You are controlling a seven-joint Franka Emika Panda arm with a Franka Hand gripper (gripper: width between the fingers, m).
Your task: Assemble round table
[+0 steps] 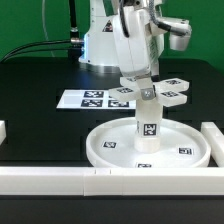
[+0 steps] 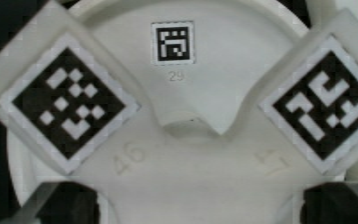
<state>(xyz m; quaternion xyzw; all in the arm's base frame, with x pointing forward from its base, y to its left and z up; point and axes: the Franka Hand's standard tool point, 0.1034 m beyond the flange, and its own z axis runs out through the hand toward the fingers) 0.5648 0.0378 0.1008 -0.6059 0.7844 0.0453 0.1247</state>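
The large rimmed round disc (image 1: 100,152) lies flat on the black table near the front. The short thick cylinder (image 1: 147,125) stands upright on its middle, tag facing the camera. The cross-shaped piece (image 1: 165,92) sits on top of the cylinder, arms spread level. My gripper (image 1: 140,82) comes down from above and is opening around the cross-shaped piece. In the wrist view, two tagged arms of the cross-shaped piece (image 2: 69,95) spread to either side, and the disc (image 2: 226,45) with a tag shows beyond them. My gripper (image 2: 197,205) has the white hub between its dark fingers (image 2: 60,205). The cylinder is hidden there.
The marker board (image 1: 92,98) lies behind the disc toward the exterior view's left. White border blocks run along the front (image 1: 60,180), the exterior view's right (image 1: 213,140) and the left edge (image 1: 3,130). The robot's base (image 1: 100,40) stands at the back.
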